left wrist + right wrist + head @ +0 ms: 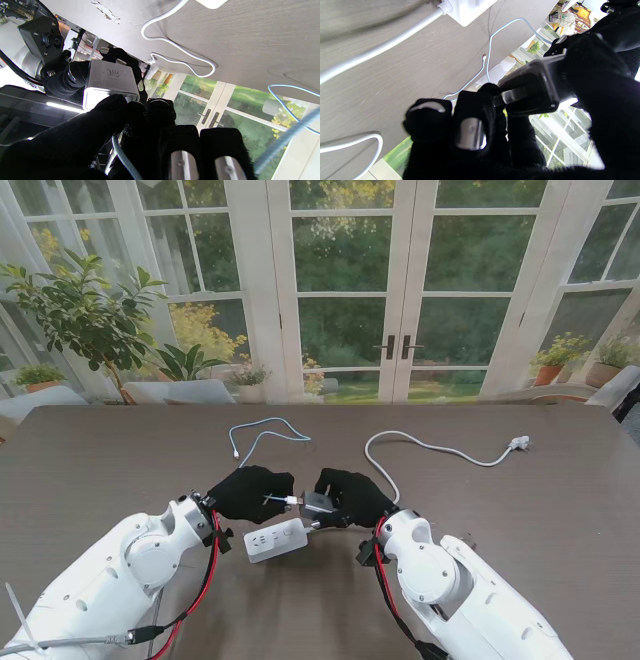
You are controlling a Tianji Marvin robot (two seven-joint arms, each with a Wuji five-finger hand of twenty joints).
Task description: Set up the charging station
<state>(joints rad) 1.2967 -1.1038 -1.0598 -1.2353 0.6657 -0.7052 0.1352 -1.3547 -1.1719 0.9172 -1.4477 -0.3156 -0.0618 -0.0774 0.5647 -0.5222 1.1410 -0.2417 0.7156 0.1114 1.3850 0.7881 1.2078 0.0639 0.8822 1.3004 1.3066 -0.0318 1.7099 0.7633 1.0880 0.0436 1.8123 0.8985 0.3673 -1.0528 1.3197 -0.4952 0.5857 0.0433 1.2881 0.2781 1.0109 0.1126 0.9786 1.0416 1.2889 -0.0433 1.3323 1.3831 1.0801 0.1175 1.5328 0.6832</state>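
Hands meet mid-table, just beyond white rectangular power strip.
My right hand grips silver boxy charger; left hand pinches pale blue cable's plug at its port.

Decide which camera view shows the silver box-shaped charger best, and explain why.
The left wrist view: the silver box-shaped charger shows two faces and its logo, held in the right hand. The right wrist view shows only its dark end; the stand view shows a small sliver.
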